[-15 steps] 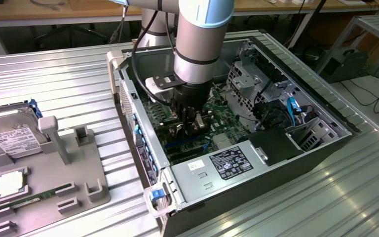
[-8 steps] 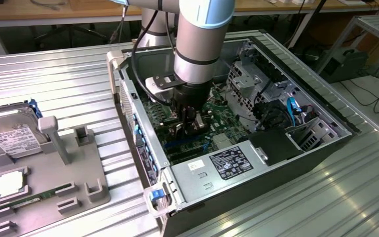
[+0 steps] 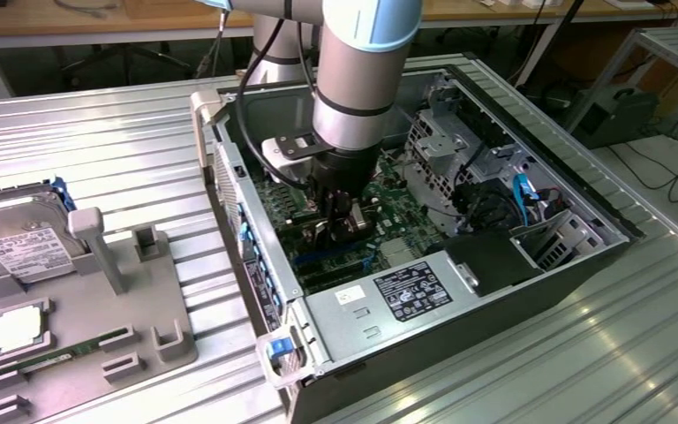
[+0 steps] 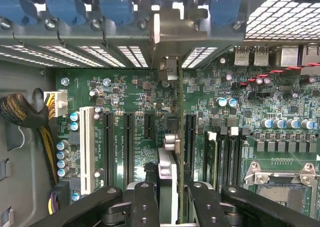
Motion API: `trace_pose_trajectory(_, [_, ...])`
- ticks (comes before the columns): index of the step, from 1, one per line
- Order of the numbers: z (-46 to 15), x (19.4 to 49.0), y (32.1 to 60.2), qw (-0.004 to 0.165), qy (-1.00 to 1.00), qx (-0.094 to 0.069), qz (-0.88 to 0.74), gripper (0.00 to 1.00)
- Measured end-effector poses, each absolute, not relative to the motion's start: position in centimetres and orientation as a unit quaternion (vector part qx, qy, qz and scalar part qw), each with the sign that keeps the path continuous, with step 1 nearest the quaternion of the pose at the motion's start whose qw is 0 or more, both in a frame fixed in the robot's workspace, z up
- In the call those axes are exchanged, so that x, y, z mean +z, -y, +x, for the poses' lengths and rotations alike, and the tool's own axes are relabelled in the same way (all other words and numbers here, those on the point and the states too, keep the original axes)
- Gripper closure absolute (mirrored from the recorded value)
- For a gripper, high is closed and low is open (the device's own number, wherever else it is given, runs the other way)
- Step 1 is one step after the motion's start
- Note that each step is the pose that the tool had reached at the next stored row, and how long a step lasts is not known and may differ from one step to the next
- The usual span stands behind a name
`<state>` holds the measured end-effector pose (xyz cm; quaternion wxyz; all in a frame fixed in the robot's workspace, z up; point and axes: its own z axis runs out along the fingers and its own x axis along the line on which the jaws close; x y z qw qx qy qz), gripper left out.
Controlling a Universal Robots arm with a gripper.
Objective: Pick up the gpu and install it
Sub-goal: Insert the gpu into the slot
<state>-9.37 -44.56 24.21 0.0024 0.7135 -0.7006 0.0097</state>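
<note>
— Where is the arm?

— It reaches down into the open computer case, which lies on its side on the ribbed metal bench. The end effector hangs low over the green motherboard.

— And the gpu?

— In the wrist view the gpu is seen edge-on, standing upright between the black fingers. Its silver bracket is up against the case's rear wall, beside the blue slot clips.

— So the end effector has it?

— Yes, it's clamped on the card from both sides. The card stands among the long black expansion slots; I cannot tell whether it is seated.

— Anything outside the case?

— At the exterior view's left, a grey fixture carries a hard drive and a green memory stick, well apart from the arm.
</note>
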Motion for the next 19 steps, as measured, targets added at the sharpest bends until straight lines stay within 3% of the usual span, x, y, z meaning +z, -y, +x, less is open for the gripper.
trace_pose_trajectory(19, [-9.36, 24.04, 44.56, 0.002, 0.701, 0.01, 0.713, 0.72])
